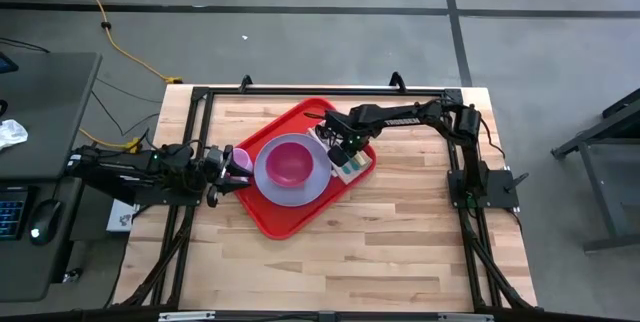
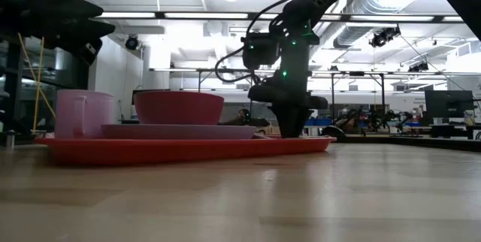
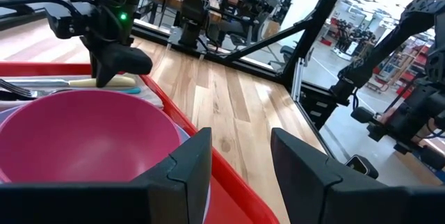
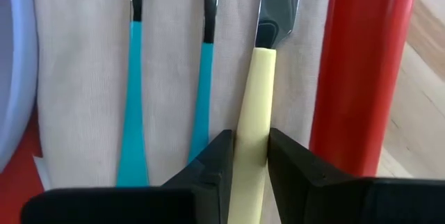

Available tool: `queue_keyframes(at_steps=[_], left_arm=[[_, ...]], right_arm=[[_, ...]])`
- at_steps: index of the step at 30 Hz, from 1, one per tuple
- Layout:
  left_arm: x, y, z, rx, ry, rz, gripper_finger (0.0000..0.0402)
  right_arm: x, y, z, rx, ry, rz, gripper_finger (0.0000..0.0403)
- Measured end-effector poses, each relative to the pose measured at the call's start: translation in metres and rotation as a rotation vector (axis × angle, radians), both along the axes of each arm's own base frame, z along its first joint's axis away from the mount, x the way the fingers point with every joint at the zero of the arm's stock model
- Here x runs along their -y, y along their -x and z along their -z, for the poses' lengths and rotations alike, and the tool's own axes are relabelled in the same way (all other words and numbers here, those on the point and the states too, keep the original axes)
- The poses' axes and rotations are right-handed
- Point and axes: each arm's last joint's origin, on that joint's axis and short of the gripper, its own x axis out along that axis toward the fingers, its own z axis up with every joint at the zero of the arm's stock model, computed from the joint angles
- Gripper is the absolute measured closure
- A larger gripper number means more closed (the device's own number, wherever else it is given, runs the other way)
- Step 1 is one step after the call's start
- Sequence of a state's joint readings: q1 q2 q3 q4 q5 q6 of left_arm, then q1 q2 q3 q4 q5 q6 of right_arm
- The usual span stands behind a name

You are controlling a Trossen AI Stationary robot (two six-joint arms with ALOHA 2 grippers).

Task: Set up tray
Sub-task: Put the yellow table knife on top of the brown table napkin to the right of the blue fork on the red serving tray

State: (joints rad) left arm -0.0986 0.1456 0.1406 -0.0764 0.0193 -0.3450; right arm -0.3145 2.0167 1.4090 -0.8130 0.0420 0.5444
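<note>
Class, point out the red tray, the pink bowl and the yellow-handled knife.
red tray [image 1: 283,224]: high view, bare floor near its corner.
pink bowl [image 3: 76,137]: left wrist view, inner wall.
yellow-handled knife [image 4: 257,92]: right wrist view, handle.

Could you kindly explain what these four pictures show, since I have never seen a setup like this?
Two dark robot arms work at a wooden table. One camera looks straight down, one sits at table height, and one rides on each wrist. On the table lies a red tray holding a lavender plate with a pink bowl, a pink cup, and cutlery on a napkin. The right gripper has its fingers around a yellow-handled knife, beside two teal-handled pieces. The left gripper waits open near the bowl, holding nothing.
</note>
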Motion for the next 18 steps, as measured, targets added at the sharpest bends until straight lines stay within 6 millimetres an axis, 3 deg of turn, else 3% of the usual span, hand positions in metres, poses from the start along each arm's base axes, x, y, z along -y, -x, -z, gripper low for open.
queue_keyframes(at_steps=[18], left_arm=[[0.0000, 0.0000, 0.0000, 0.001, -0.003, 0.001, 0.0222]], right_arm=[[-0.0011, 0.0000, -0.0001, 0.006, -0.032, -0.055, 0.0336]])
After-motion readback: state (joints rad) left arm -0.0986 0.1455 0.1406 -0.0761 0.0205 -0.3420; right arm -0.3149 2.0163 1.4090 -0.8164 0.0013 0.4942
